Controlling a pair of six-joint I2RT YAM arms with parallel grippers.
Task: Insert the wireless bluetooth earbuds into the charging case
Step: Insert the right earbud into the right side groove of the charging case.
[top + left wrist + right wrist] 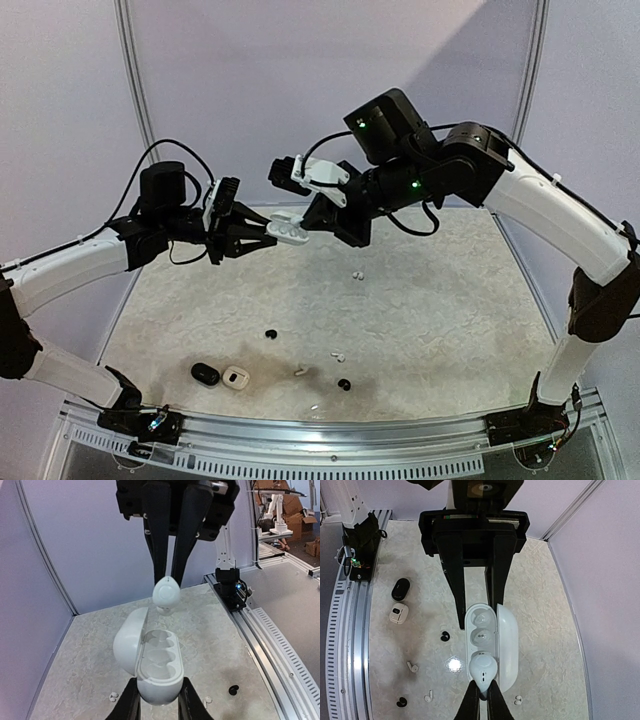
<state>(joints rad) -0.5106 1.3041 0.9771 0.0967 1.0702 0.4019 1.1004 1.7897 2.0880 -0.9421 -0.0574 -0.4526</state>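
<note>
Above the marbled counter, right claw pinches a white earbud just over the open charging case left claw grips.

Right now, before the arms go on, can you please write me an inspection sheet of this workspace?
Surface: marbled table top, flat, nothing spilled.
Job's things: open charging case held in the air, no earbud seated in it; one white earbud just above its pockets; loose earbuds, white and black, scattered on the table.
Clutter: closed black case and small white case, side by side near the front left.
Grippers: left gripper shut on the charging case; right gripper shut on the white earbud.
Cables: black cable looping over the left arm; another black cable under the right wrist.
Surroundings: pale walls; metal rail at the near edge.
</note>
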